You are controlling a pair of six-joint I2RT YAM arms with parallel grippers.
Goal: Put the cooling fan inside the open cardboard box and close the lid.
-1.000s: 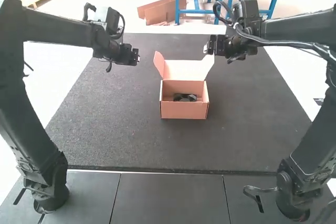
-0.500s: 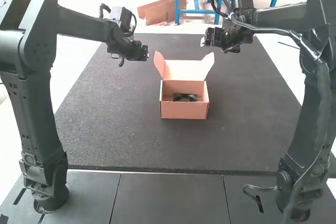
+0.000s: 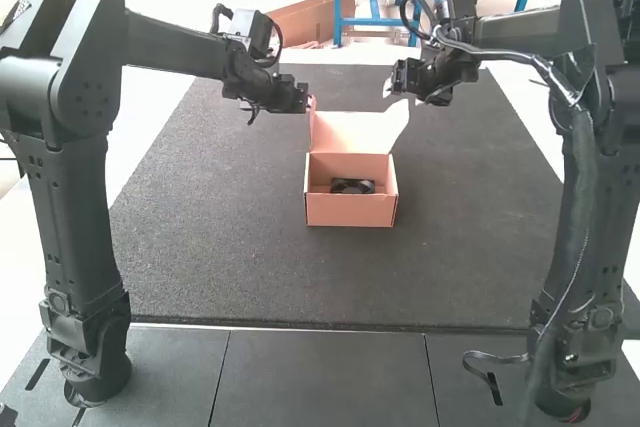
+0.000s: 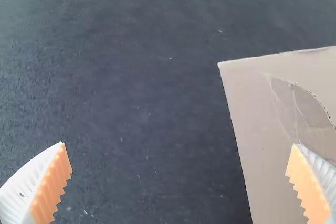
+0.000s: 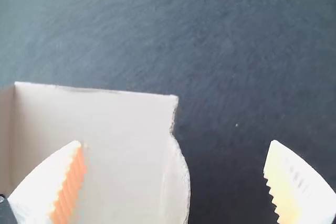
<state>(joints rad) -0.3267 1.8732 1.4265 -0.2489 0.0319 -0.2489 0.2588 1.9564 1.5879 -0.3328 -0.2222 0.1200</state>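
**Desk (image 3: 320, 377): fan packed, lid not yet closed**

Dark rough mat (image 3: 200, 227) covers most of the desk. A small light brown cardboard box (image 3: 350, 209) stands near the middle of the mat. Its lid (image 3: 360, 132) is raised and stands upright on the 12 o'clock side of the box. The small black cooling fan (image 3: 352, 186) lies inside the box, on the bottom.

The left hand (image 3: 300, 99) hovers at about 11 o'clock from the box, at the upper left corner of the lid. Its white ribbed fingers (image 4: 42, 192) with orange pads are spread wide. The cardboard edge is just beside one finger and is not pinched.

The right hand (image 3: 398, 80) is at about 1 o'clock from the box, at the upper right corner of the lid. It is also spread wide, with this corner between its fingers. I cannot tell if it touches the cardboard.
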